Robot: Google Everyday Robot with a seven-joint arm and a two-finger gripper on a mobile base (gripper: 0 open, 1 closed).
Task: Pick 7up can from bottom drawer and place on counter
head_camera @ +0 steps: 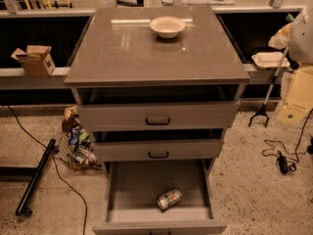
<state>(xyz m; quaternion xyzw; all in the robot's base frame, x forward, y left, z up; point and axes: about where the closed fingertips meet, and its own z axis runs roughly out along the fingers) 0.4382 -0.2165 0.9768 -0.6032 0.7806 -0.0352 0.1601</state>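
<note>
The 7up can (169, 199) lies on its side on the floor of the open bottom drawer (128, 187), right of the middle and near the front wall. The drawer is pulled out towards me, and its plain grey front (159, 226) is at the bottom of the view. The counter (132, 53) is the glossy grey-brown slab on top of the cabinet. My right gripper is in view, open. The pale, blurred shape (301, 33) at the right edge is part of it.
A cream bowl (167, 26) stands at the back of the counter. Two grey drawers with black handles (157, 121) (158, 154) sit slightly open above the bottom drawer. A mesh bag of snacks (76, 148) and a black pole (35, 176) lie to the left. A reacher tool (266, 99) and cables (281, 160) are on the right.
</note>
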